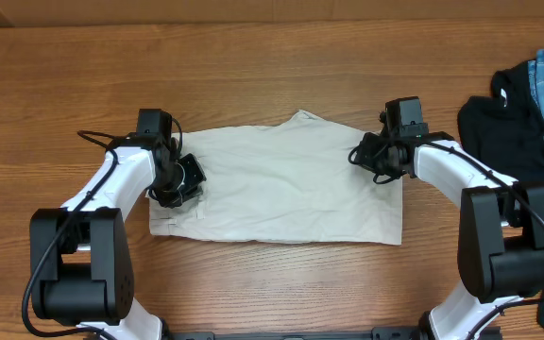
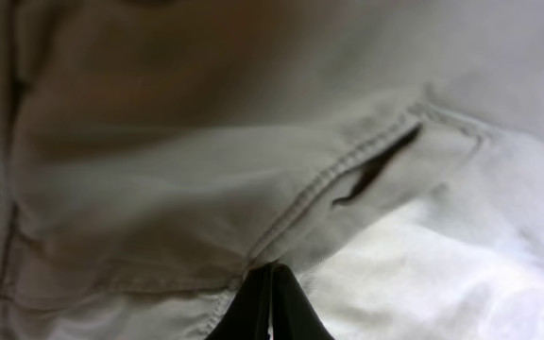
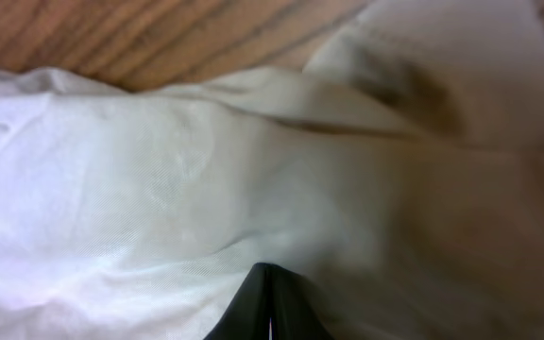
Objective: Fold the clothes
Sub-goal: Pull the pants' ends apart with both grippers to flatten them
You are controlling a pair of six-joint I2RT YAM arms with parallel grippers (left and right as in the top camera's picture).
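The overhead camera looks straight down on the table (image 1: pixel 272 57). Both wrist cameras sit very close to the shorts (image 1: pixel 281 184), shared by all views.

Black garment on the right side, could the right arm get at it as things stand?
Probably, for reach: the black garment lies right beside that arm, nothing between. But the right end effector is shut on the beige shorts and would have to let go first.

- Cream khaki shorts (image 1: pixel 281 184) lie spread flat on the middle of the wooden bench (image 1: pixel 253 76), roughly a rectangle.
- The long side runs left to right, and a small peak rises on the far edge.
- The stitched pocket slit (image 2: pixel 376 170) gapes slightly; the cloth is lightly wrinkled.
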